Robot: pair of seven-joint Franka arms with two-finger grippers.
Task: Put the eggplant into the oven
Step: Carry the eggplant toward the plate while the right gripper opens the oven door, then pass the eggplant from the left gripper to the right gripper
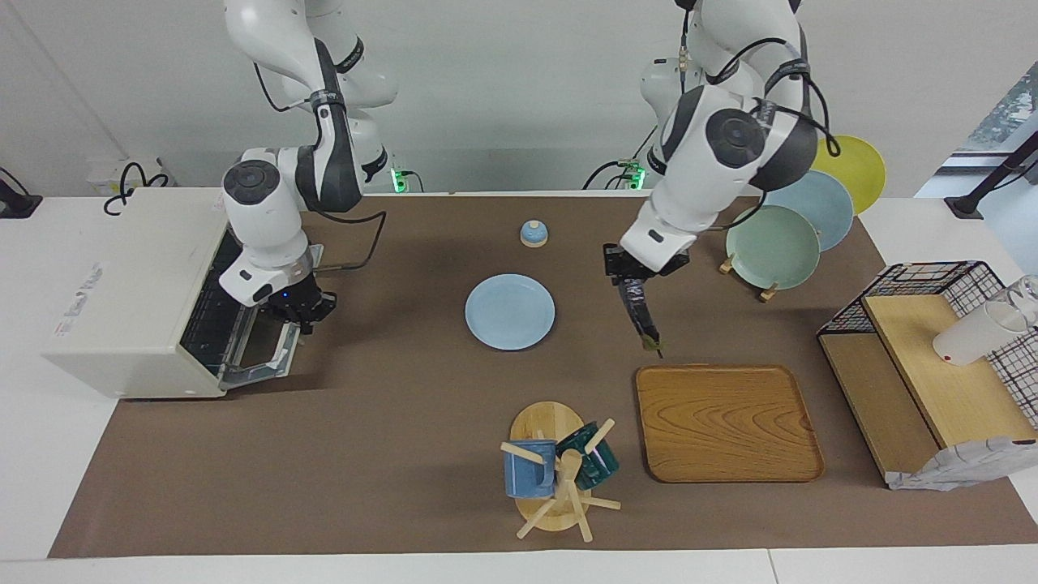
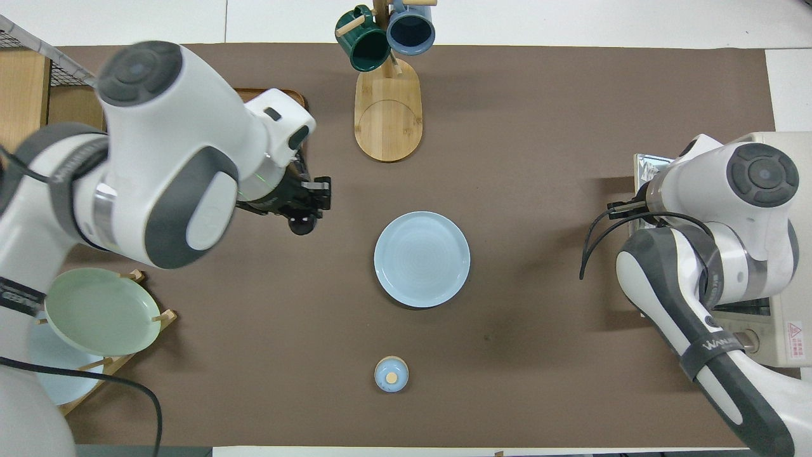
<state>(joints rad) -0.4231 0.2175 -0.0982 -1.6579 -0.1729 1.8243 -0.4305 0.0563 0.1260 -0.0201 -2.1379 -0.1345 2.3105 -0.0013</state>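
Eggplant (image 1: 639, 312) dangles stem-down from the left pincer (image 1: 629, 276), clamped tight, over bare counter (image 1: 389, 422) at about 3 o'clock from the blue plate (image 1: 510, 311) in the facing view. Right pincer (image 1: 302, 312) is pinched together at the oven (image 1: 138, 300) door (image 1: 258, 350), which hangs open; the arm hides most of it from overhead.

- A light blue plate (image 1: 509, 311) lies flat at the middle of the brown mat (image 1: 389, 438).
- A small blue lid (image 1: 533, 234) with a wooden knob sits nearer to the robots than the plate.
- A bare wooden tray (image 1: 726, 422) lies toward the left arm's end.
- A mug tree (image 1: 559, 478) carries a blue mug (image 1: 529, 469) and a green mug (image 1: 590, 459).
- A plate stand (image 1: 762, 290) holds green, blue and yellow plates.
- A wire-and-wood rack (image 1: 924, 365) holds a white cup (image 1: 973, 334).
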